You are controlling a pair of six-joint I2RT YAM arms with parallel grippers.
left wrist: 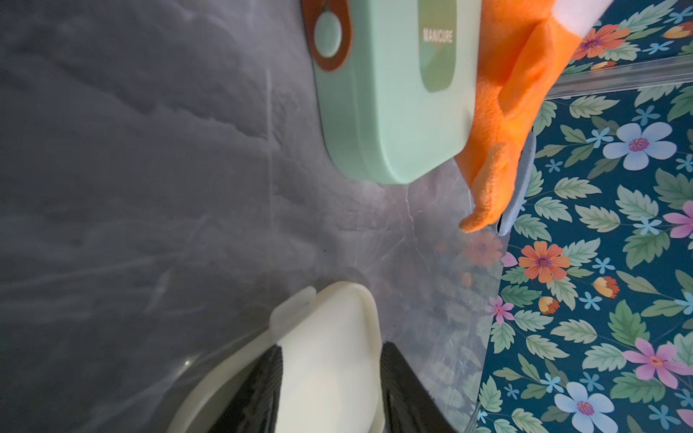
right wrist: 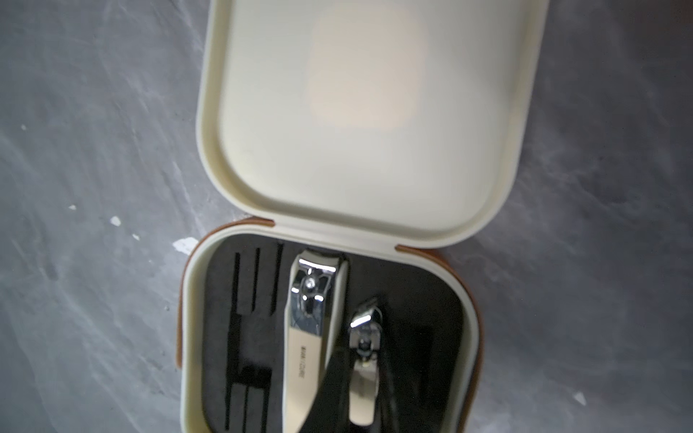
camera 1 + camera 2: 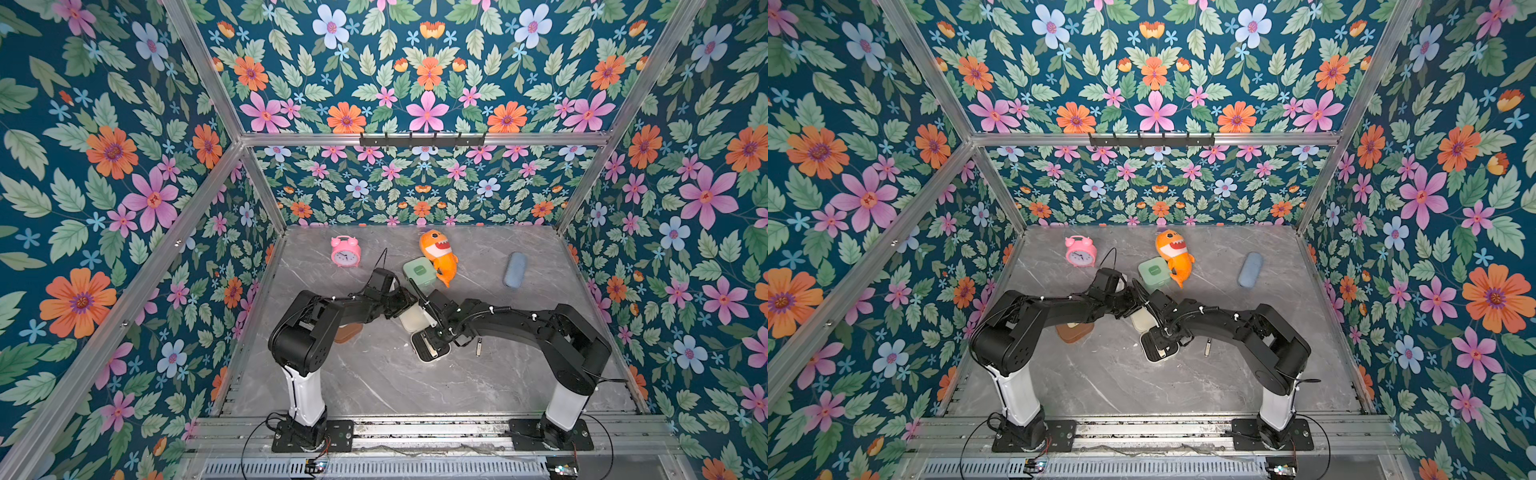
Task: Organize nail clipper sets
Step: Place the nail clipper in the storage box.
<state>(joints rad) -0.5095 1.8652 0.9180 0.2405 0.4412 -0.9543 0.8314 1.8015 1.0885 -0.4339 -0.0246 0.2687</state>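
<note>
Right wrist view shows the right end effector (image 2: 362,378) pinched narrow on a small clipper (image 2: 363,330) at the open cream case's (image 2: 193,318) black insert (image 2: 412,292), beside the large clipper (image 2: 305,318). Left end effector (image 1: 330,352) is part open at that case's raised lid (image 1: 326,322); the mint case (image 1: 390,112) lies just beyond it.

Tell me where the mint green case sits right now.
In both top views the mint green case lies closed toward the back middle of the table, touching the orange shark plush on its right, with the pink alarm clock further left.
</note>
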